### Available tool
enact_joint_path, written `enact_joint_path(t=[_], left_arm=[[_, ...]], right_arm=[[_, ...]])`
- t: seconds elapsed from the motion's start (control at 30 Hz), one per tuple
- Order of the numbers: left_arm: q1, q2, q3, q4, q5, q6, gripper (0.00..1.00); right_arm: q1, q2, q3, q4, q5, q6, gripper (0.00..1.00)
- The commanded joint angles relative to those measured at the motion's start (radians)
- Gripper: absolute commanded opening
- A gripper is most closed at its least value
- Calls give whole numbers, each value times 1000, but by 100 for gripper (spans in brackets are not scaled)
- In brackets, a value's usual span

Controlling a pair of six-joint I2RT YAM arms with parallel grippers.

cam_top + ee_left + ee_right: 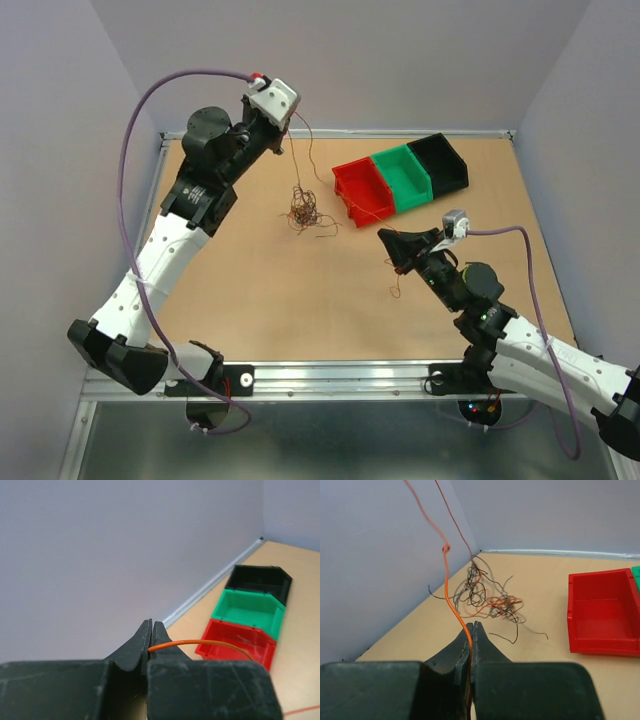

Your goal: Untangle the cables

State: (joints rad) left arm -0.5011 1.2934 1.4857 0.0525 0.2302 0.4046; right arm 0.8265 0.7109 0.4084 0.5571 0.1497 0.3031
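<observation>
With left jaws and right jaws each clamped on a thin orange wire (445,575), the tangle (303,210) lying on the counter (300,310) left of the red bin (360,190), pull apart slowly (mind the small knot (446,547)) so nothing tightens.

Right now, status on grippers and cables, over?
Left gripper shut on orange cable, held high. Right gripper shut on orange strand. Main tangle on table, left of red bin. Nothing blocking.

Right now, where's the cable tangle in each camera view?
Top external: cable tangle mid-table, left of the red bin.
Left wrist: not in it; only one orange strand in the left pincer.
Right wrist: centre, beyond the right pincer.
Shared landmark: red bin, in all three.
</observation>
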Motion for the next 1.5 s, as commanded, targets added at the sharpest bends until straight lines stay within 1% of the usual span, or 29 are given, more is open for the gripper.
enact_joint_path(t=[0.0,0.1,0.17,0.3,0.33,0.37,0.4,0.47,0.5,0.57,0.6,0.67,0.7,0.73,0.77,0.8,0.87,0.93,1.0,1.07,1.17,1.2,1.3,1.33,1.37,1.4,1.43,1.47], left_arm=[[1,-31,253,60,-138,11,0],[3,-11,340,27,-146,13,0],[3,-32,318,55,-138,4,0],[1,-66,83,102,-49,-24,0],[-1,-69,-41,109,-28,-32,0],[-5,-59,-103,125,-13,-36,0],[-14,-48,-196,132,-23,-26,0],[-48,-26,-232,127,-96,3,0],[-53,-20,-191,118,-194,29,0],[-45,-35,-93,96,-271,30,0],[-30,-55,39,72,-281,30,0],[-27,-55,195,15,-276,34,0],[-27,-46,264,-38,-247,31,0],[-25,-42,357,-51,-235,17,0],[-25,-33,381,-98,-201,11,0],[-31,-26,383,-117,-168,7,0],[-42,-23,325,-131,-163,17,0],[-60,-28,218,-106,-201,46,0],[-62,-45,167,-57,-257,76,0],[-62,-51,176,-7,-272,80,0],[-63,-37,219,-16,-240,50,0],[-62,-34,197,-25,-208,31,0],[-63,-28,98,-8,-178,23,0],[-66,-20,44,-5,-183,36,0],[-74,-10,42,-8,-210,52,0],[-91,10,59,-20,-327,72,0],[-90,15,138,-25,-375,95,0],[-82,15,186,-20,-420,92,0]], right_arm=[[5,-13,-23,46,19,7,1],[3,-8,-19,47,11,11,1],[3,-4,-16,49,7,10,1],[3,-7,-20,49,-1,14,1],[3,-8,-22,49,-5,16,1],[3,-10,-22,49,-9,16,1],[3,-13,-23,47,-7,16,0],[5,-13,-23,47,-1,14,1],[3,-13,-22,47,-2,13,0],[3,-13,-19,47,-4,13,1],[3,-11,-17,49,-4,13,1],[3,-10,-17,47,-4,21,0],[3,-11,-17,47,-9,22,1],[5,-10,-17,47,-16,25,1],[3,-10,-17,49,-21,31,1],[5,-10,-17,47,-24,34,1],[3,-8,-17,49,-29,36,1],[3,-5,-14,47,-21,34,1],[3,2,-5,49,-18,25,1],[3,12,1,47,-16,21,0],[3,27,6,47,-19,24,1],[5,32,4,49,-21,28,1],[5,41,-5,61,-27,36,1],[3,47,-5,64,-27,34,1],[3,53,-2,66,-22,30,1],[3,56,1,64,-19,27,1],[3,65,4,66,-18,24,1],[3,68,6,66,-16,18,1]])
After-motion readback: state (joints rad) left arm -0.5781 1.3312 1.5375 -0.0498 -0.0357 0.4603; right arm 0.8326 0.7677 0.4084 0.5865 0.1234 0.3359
